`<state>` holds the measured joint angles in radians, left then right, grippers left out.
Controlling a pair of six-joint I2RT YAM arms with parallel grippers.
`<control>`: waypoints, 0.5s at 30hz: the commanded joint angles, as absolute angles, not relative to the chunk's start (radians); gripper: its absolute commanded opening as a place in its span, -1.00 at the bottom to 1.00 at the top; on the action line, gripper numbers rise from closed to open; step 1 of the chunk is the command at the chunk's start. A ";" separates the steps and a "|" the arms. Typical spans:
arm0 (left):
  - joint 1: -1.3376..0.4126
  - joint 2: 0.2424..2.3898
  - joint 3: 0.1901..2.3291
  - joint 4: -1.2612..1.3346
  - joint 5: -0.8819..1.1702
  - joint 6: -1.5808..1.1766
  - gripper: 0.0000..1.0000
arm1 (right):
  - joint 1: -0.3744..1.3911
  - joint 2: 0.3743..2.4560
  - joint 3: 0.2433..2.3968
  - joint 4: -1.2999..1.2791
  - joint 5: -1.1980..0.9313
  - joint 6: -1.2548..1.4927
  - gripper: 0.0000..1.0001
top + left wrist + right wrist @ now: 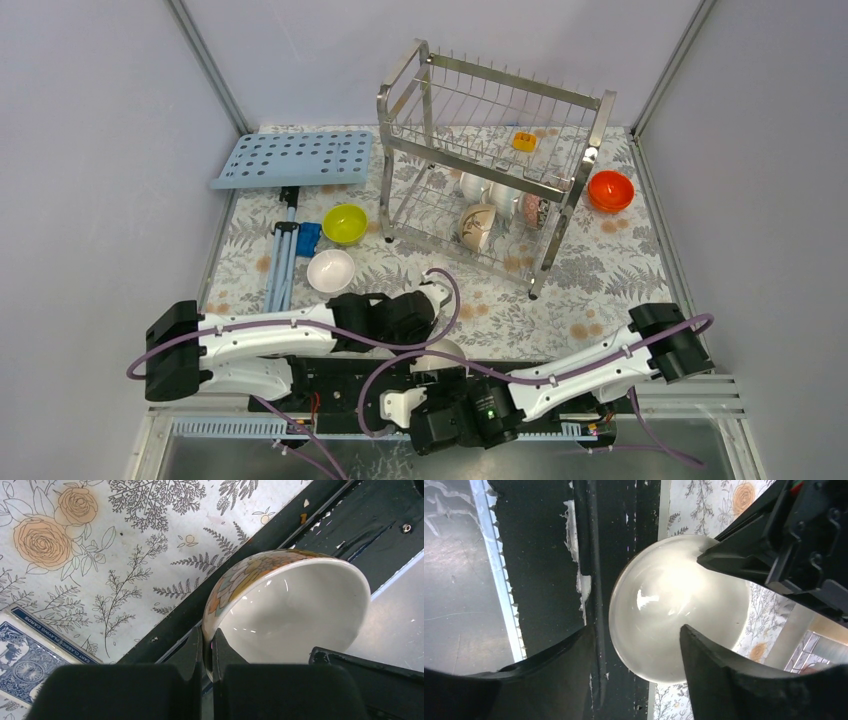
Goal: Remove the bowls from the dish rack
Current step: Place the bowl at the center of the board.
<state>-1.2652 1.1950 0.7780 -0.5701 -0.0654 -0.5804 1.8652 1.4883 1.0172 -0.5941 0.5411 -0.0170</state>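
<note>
Black fingers of the left gripper (208, 647) pinch the rim of a patterned bowl (290, 605), its white hollow to their right, over a black strip (360, 520). On the right wrist, the right gripper (638, 630) stands spread, that bowl just beyond its tips. From above, the dish rack (384, 150) stands well beyond both grippers, more bowls (478, 225) in its lower tier.

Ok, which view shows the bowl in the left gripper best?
Left wrist: the bowl sits right of centre, its rim pinched by the left gripper, patterned outside and white inside both clear. Right wrist shows only its glossy inside, washed by glare. The top view catches just a white sliver.
</note>
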 commanded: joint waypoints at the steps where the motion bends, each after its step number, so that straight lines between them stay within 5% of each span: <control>1: -1.265 1.164 0.794 -0.474 -0.088 -0.620 -1.00 | 1.866 1.439 1.048 -0.550 0.595 0.037 0.51; 5: -1.226 1.144 0.792 -0.463 -0.096 -0.646 -1.00 | 1.867 1.403 1.100 -0.551 0.586 0.088 0.99; 15: -1.012 1.049 0.702 -0.387 -0.075 -0.758 -1.00 | 1.867 1.218 1.167 -0.483 0.639 0.251 0.99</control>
<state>-1.0737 1.1141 0.7155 -0.5079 -0.0723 -0.6785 1.8652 1.3190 1.1381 -0.5537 0.5606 0.1505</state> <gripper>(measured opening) 0.037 0.994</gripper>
